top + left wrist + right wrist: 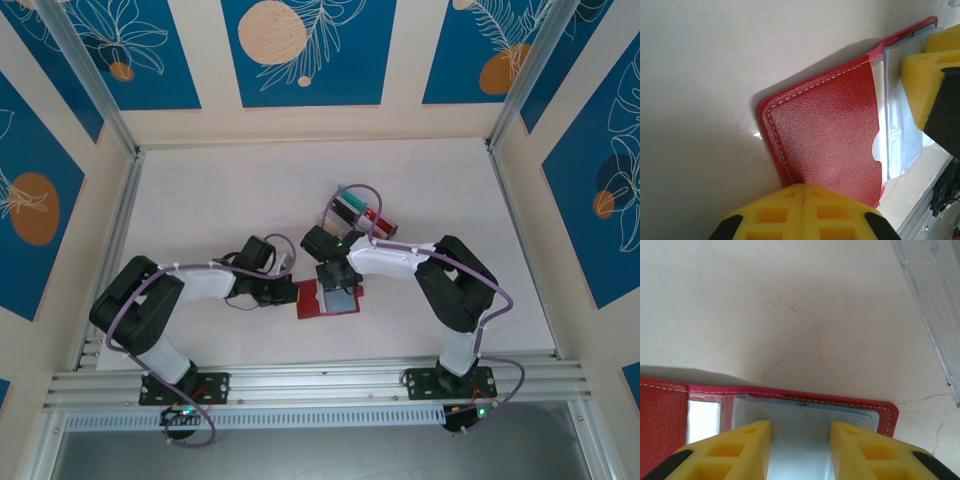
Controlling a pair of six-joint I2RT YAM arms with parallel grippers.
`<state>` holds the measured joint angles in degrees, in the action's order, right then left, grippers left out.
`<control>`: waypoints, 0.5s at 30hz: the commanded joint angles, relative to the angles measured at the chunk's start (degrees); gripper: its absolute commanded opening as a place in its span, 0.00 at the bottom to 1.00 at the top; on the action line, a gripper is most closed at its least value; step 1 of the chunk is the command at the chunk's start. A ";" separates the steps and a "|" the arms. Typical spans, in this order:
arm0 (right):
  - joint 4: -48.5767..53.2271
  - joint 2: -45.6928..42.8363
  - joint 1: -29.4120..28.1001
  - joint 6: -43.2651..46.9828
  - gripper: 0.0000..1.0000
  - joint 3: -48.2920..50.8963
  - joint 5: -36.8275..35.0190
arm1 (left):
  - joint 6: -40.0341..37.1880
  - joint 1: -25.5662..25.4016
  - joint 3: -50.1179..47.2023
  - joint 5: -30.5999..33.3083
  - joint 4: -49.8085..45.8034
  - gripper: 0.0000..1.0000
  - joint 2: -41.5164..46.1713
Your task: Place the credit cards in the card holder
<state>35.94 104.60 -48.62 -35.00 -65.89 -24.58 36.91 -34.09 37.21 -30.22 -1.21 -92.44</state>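
Pressed together, the fingers (770, 212) of the left gripper (803, 190) bear down on the near edge of the red card holder (830, 135), which lies open on the table (700, 75) and stretches away from their tips. The right gripper (801, 426) has its fingers (750, 450) part way apart over the holder's other half. The holder's clear plastic sleeves lie under the gap between them and are wider than that gap, and the fingers hold no card. To seat a card well, keep the left fingers firm so the holder cannot slide, and drive the card flat and straight into a sleeve. The left wrist view shows the slot's curved cut-out and both grippers together. The top view adds the clear rack (345, 215) holding credit cards (357, 208), beyond the right fingers.
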 commanded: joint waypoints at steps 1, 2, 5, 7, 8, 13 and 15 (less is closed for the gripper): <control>4.21 1.77 0.10 -1.21 0.39 0.14 -3.69 | -1.05 -0.64 -0.86 4.36 -1.26 0.00 -3.50; 4.22 1.85 0.11 -1.22 0.40 0.18 -3.49 | -0.96 -0.64 -0.93 4.31 -1.15 0.00 -3.57; 4.82 2.44 0.26 -1.55 0.42 0.15 -3.81 | -0.88 -0.68 -1.04 4.29 -0.84 0.00 -3.89; 4.54 2.78 0.18 -1.69 0.45 0.47 -3.31 | -0.70 -0.66 -1.14 4.17 -0.55 0.00 -4.06; 4.47 3.00 0.22 -1.84 0.45 0.56 -3.03 | -0.69 -0.69 -1.16 4.18 -0.54 0.00 -4.09; 3.55 4.44 0.74 -2.33 0.45 1.35 0.15 | -0.72 -0.64 -1.05 4.17 -0.54 0.00 -3.96; 2.56 4.65 1.20 -2.44 0.43 2.12 2.54 | -0.70 -0.66 -0.95 4.06 -0.54 0.00 -4.15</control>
<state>36.64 105.47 -48.45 -36.21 -66.24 -25.17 36.93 -34.09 37.26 -30.85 -0.36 -92.97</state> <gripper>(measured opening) 0.437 0.041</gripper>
